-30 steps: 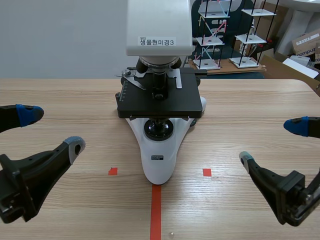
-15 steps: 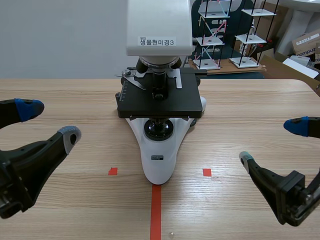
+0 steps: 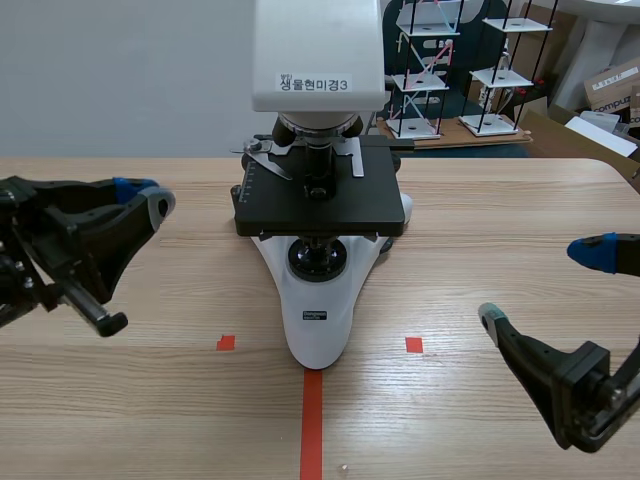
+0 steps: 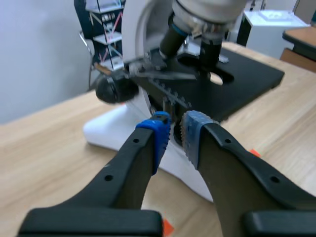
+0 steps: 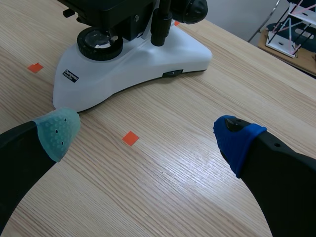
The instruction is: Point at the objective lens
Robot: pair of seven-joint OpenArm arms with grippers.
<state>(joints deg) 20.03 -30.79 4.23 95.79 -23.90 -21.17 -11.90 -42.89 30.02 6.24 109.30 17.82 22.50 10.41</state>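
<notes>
The white microscope stands mid-table with a black stage. Its objective lens hangs under the head, just above the stage. In the left wrist view two dark objective lenses point down at the stage, ahead of and above my fingertips. My left gripper is raised left of the stage, aimed at the microscope, its pads nearly touching with nothing between them. My right gripper hangs wide open low at the right, over bare table beside the microscope base.
Wire-frame shelf models and cardboard boxes stand behind the table's far edge. A black focus knob juts from the microscope's side, near my left gripper's line.
My left gripper has closed from wide open to nearly shut and swung in toward the microscope. The right arm has not moved.
</notes>
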